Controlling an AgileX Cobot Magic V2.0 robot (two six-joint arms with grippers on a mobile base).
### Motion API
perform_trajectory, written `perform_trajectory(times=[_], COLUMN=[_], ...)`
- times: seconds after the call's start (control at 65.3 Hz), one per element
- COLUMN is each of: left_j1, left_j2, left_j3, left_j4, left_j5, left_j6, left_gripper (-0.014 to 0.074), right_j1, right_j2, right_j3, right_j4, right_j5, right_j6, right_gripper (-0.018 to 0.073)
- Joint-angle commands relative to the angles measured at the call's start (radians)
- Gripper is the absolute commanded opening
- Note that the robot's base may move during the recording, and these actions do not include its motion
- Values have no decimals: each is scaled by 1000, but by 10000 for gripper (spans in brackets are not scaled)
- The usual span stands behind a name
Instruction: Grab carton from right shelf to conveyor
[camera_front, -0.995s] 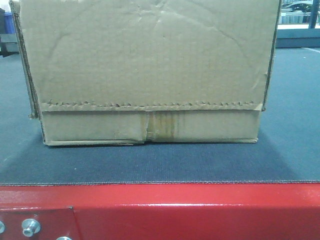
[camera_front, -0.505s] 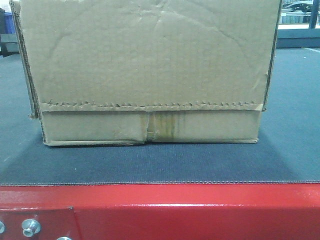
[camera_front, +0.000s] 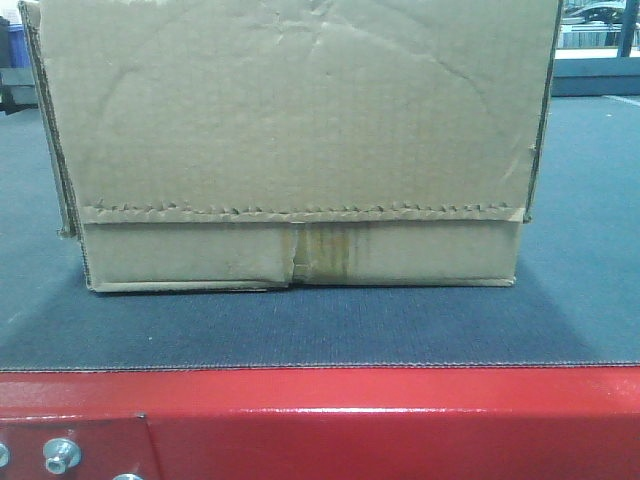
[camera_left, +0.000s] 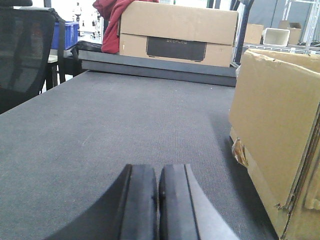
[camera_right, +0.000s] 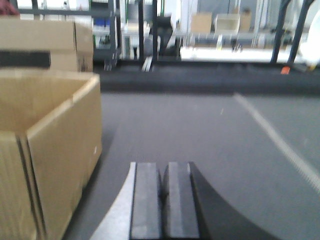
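Carton (camera_front: 295, 140) resting on conveyor belt (camera_front: 300, 330) — left gripper (camera_left: 158, 205) and right gripper (camera_right: 163, 205) both pressed closed, empty, flanking it.

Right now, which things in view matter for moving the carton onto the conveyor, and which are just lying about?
Part of the job:
carton, resting on the belt
conveyor belt
left tool, shut, beside the carton
right tool, shut, beside the carton

Just lying about:
second box at the belt's far end
red cloth
blue crate
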Motion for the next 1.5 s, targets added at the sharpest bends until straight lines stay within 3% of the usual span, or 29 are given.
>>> perform_trajectory(times=[0.0, 0.276, 0.322, 0.429, 0.597, 1.485], left_j1=[2, 2, 2, 2, 2, 2], left_j2=[-5, -5, -5, -5, -5, -5], left_j3=[-1, -1, -1, -1, -1, -1], left_j4=[-8, -8, -8, -8, -8, -8], left_j5=[-12, -12, -12, -12, -12, -12], left_j6=[2, 2, 2, 2, 2, 2], left_gripper=[15, 15, 15, 15, 15, 15], right_j1=[-20, -61, -61, -45, -16, -16], right_j2=[-3, -139, -139, -139, -139, -139], right_j3=[99, 339, 339, 339, 339, 339], right_j4=[52, 82, 75, 60, 60, 60], right_j5=[-90, -358, -288, -271, -271, -271], right_j6=[-29, -31, -31, -31, -31, -31], right_gripper=[-78, -78, -78, -78, -78, -78])
